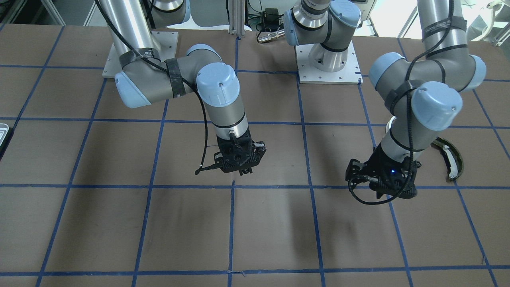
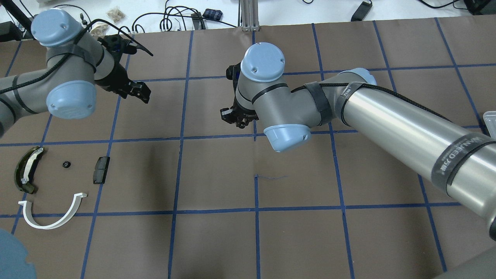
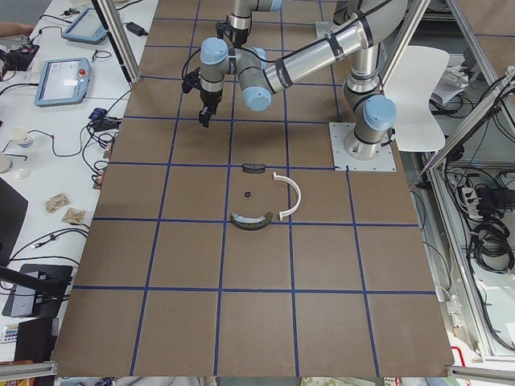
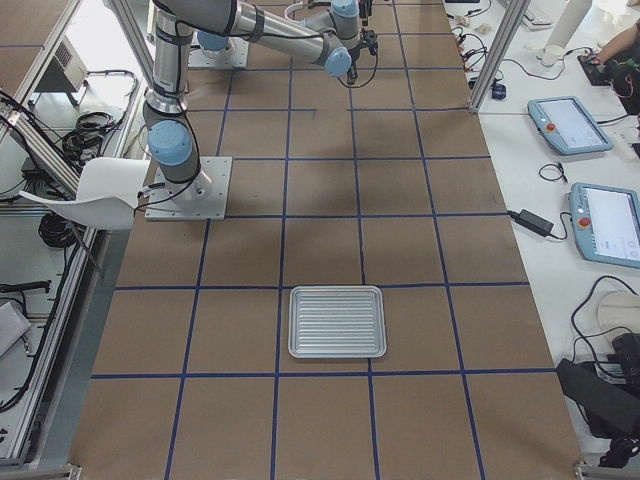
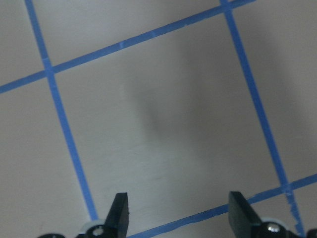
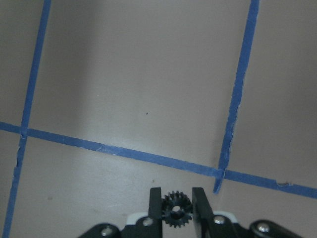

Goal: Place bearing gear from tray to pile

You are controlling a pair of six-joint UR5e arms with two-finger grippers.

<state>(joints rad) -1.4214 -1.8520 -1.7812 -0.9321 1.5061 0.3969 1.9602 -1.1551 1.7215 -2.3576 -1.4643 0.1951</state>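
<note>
My right gripper is shut on a small black toothed bearing gear and holds it above the brown table near a blue tape crossing. In the overhead view this gripper is over the table's middle. My left gripper is open and empty, and in the overhead view it hangs at the far left. The pile lies at the near left: a white half-ring arc, an olive-green curved piece, a black block and a small black round part. The ribbed grey tray lies far to the right.
Blue tape lines divide the brown table into squares. The arms' white base plates are at the robot's edge. Cables and small items lie beyond the far edge. Only a sliver of the tray's rim shows in the overhead view.
</note>
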